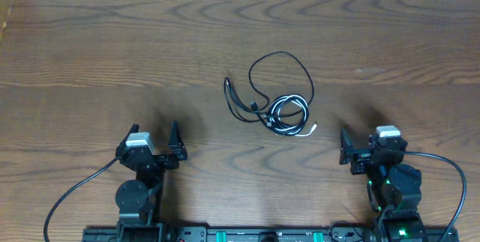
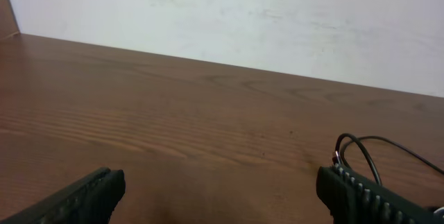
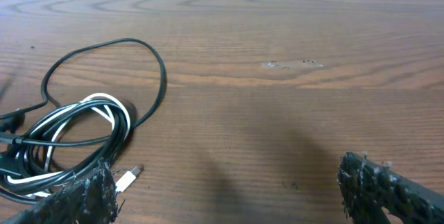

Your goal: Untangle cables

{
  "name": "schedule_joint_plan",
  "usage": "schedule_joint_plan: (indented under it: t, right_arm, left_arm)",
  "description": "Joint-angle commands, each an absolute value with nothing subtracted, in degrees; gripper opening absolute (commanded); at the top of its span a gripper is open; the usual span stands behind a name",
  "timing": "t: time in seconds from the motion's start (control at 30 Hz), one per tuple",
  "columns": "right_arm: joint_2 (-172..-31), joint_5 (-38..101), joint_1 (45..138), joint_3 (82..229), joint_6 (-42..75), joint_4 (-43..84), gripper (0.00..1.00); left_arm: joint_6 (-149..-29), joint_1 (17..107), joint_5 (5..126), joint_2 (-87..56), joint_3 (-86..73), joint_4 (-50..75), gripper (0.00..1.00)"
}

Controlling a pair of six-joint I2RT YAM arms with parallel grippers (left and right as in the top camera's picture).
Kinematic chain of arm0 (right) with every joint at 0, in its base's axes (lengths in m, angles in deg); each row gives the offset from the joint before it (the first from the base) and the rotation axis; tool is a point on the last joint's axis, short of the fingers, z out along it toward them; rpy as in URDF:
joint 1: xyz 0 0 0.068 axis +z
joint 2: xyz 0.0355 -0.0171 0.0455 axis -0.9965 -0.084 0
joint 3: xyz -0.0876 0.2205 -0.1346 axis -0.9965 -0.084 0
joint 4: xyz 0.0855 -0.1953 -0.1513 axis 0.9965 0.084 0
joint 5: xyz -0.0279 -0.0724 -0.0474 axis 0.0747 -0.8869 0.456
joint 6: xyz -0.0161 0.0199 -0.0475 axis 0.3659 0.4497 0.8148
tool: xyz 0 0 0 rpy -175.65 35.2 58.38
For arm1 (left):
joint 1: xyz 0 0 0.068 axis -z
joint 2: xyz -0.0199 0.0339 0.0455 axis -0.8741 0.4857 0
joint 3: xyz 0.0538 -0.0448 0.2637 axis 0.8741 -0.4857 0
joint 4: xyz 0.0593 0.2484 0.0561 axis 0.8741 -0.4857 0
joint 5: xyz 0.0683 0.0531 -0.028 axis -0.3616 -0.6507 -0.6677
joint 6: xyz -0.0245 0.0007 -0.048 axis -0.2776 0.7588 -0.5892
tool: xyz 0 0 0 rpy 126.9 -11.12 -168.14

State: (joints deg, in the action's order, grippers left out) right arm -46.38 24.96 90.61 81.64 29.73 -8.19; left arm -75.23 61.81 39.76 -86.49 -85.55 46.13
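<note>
The cables [image 1: 279, 103], thin black and white cords, lie tangled in one bundle near the middle of the wooden table [image 1: 90, 47], with a white plug [image 1: 313, 129] poking out toward the right. The left gripper [image 1: 156, 135] and right gripper [image 1: 366, 143] sit near the front edge, well apart from the bundle. Both have their jaws spread and hold nothing.

Looks like a robotics lab bench: I sit mounted on a black rail [image 1: 195, 234] along the near edge of a wood-grain table [image 1: 112, 47], plain white wall [image 2: 277, 16] at the far side.
</note>
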Motion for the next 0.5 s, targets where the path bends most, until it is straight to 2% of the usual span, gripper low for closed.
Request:
schedule_joint_plan:
  t: [0.0,0.47]
  right_arm:
    - [-46.4,24.3,90.4,81.6,30.6,-7.9,0.99]
    - [-46.4,24.3,90.4,81.6,30.6,-7.9,0.99]
  left_arm:
    - [-74.3,62.0,36.6,-86.9,-86.0,43.2,0.94]
    - [-74.3,62.0,36.6,-86.8,-86.0,43.1,0.94]
